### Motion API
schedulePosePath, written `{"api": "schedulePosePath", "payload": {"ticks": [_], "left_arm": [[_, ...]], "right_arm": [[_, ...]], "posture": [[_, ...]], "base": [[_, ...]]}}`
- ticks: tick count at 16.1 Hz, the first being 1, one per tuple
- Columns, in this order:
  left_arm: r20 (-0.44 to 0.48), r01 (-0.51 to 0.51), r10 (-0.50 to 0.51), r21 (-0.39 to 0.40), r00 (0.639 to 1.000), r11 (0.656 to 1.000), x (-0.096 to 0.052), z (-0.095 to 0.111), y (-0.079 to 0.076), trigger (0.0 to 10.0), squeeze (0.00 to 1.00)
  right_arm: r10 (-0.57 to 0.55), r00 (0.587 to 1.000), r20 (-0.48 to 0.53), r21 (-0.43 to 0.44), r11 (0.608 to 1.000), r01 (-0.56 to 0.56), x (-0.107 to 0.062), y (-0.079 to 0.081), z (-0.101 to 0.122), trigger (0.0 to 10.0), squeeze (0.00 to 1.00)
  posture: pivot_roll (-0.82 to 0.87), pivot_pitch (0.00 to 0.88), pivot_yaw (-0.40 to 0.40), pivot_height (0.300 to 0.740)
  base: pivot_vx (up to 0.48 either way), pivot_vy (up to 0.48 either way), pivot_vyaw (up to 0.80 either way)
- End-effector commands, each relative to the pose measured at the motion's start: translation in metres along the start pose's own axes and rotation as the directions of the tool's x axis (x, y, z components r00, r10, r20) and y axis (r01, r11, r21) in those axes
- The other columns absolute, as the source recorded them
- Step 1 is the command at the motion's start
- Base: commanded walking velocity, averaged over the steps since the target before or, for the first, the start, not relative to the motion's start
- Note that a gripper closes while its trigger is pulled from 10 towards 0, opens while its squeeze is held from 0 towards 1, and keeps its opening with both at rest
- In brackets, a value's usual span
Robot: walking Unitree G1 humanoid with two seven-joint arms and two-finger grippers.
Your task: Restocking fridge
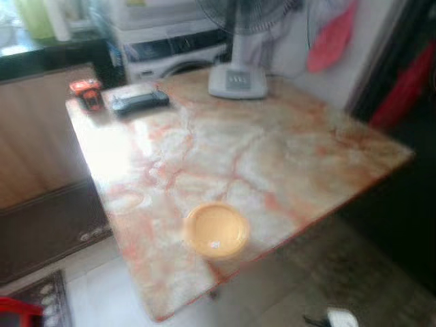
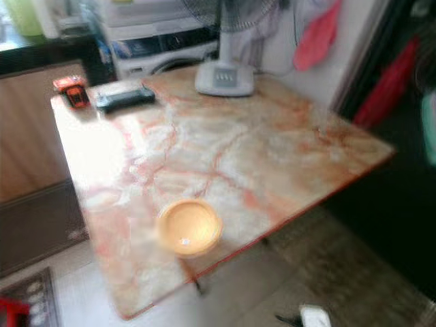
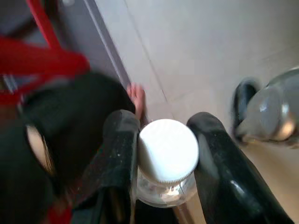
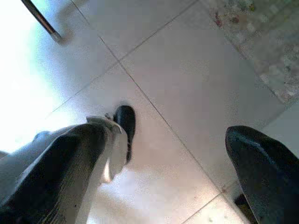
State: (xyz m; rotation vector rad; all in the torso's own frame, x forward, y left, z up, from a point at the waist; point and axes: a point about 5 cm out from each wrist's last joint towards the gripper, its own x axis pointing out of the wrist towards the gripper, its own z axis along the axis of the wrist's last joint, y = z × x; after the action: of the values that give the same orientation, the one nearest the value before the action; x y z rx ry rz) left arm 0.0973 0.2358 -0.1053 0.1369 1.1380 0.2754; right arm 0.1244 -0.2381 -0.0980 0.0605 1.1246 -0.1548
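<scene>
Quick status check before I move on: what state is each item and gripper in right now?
left gripper: shut on bottle, fingers either side of its neck
bottle: white cap on, held
right gripper: open, holding nothing, above floor tiles
yellow bowl: upright, near table's front edge, looks empty
marble table: bare in the middle
fan: base standing at table's far edge
black device: lying flat, far corner
</scene>
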Motion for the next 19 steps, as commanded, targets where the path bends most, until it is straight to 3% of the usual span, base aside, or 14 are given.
{"api": "schedulePosePath", "payload": {"ticks": [1, 17, 19], "left_arm": [[-0.026, -0.017, 0.018, 0.021, 0.999, 1.0, -0.0012, -0.0086, 0.0067, 10.0, 0.0], [-0.059, -0.034, 0.034, 0.001, 0.998, 0.999, -0.0025, -0.0165, 0.0117, 10.0, 0.0], [-0.06, -0.03, 0.03, 0.004, 0.998, 1.0, -0.0025, -0.0164, 0.0109, 10.0, 0.0]], "right_arm": [[0.018, 1.0, 0.019, 0.008, 1.0, -0.018, 0.0018, 0.0075, 0.0064, 10.0, 0.0], [0.036, 0.999, 0.011, -0.028, 0.999, -0.036, 0.0021, 0.0103, 0.0063, 10.0, 0.0], [0.036, 0.999, 0.016, -0.028, 0.999, -0.035, 0.002, 0.01, 0.0067, 10.0, 0.0]], "posture": [[0.06, 0.0, -0.009, 0.74], [0.08, 0.0, -0.009, 0.74], [0.08, 0.0, -0.012, 0.74]], "base": [[0.0, 0.0, -0.79], [0.0, 0.0, -0.78], [0.0, 0.0, -0.2]]}}
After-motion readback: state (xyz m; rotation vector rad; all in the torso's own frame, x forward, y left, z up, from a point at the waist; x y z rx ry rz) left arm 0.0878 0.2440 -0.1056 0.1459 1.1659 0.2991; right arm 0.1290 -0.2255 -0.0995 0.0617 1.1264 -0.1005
